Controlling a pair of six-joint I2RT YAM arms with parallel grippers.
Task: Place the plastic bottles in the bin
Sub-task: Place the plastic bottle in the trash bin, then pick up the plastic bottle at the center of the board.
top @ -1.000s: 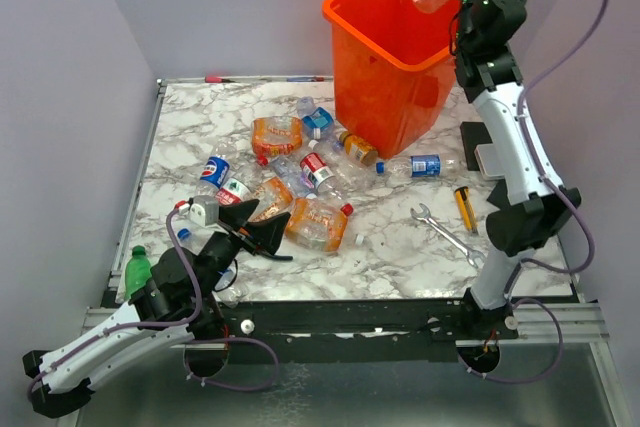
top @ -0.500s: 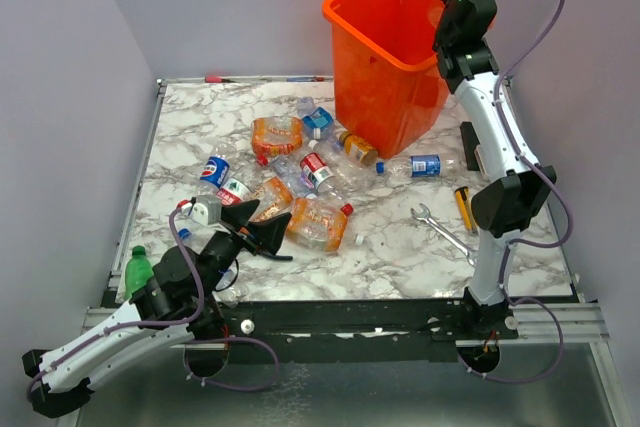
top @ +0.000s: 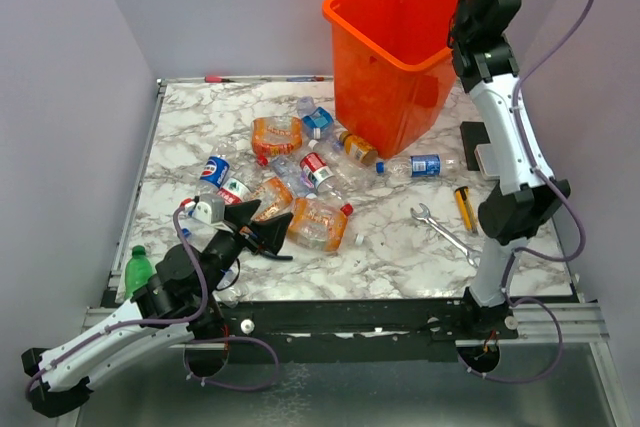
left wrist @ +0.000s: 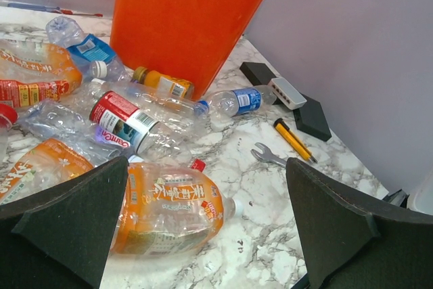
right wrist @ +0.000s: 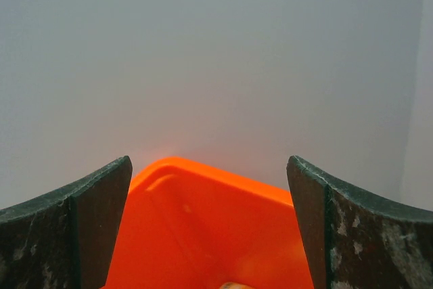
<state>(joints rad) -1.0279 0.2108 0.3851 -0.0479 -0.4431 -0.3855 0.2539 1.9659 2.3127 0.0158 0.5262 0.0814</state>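
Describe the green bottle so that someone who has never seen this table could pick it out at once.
Start at the marble table and go to its near-left corner, beside the left arm. The green bottle sits there alone, away from the central pile. It is the only green one; the others are clear with coloured labels.

Overhead view: bright, even, diffuse light from above. No hard shadows on the table (top: 390, 257), only faint soft ones under the bottles (top: 318, 224). The bin (top: 385, 57) glows where light passes through its walls. The strip below the table's near edge is dimmer.

Left wrist view: fingers (left wrist: 67, 228) of the left gripper (left wrist: 206, 160) are dark with soft edges. The nearest orange-labelled bottle (left wrist: 169, 211) is slightly blurred; the table's far right corner is sharp. Small glints on clear plastic.

Right wrist view: right gripper (right wrist: 209, 160) fingers (right wrist: 358, 235) are sharp and speckled. The bin rim is soft, with a faint orange glow on the wall (right wrist: 216, 65) above it.
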